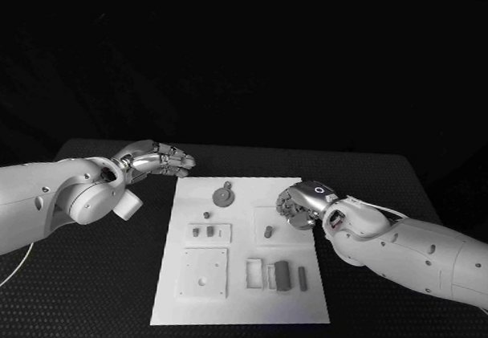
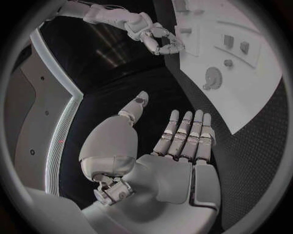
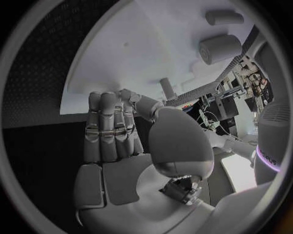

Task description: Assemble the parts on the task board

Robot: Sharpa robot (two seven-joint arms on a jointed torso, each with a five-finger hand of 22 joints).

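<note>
Parts (image 1: 283, 274) lie loose on the board (image 1: 242, 310) mid-table, judged small, rigid and light, best pinched across their narrow sides; left hand (image 1: 155, 160) off the board's far corner and right hand (image 1: 301, 204) over it are both released, grasping nothing.

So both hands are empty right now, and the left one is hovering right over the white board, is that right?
Not quite. Both hands are empty, but the left hand sits over the black table beside the white board. It is the right hand that hovers over the board, as the head view shows.
</note>
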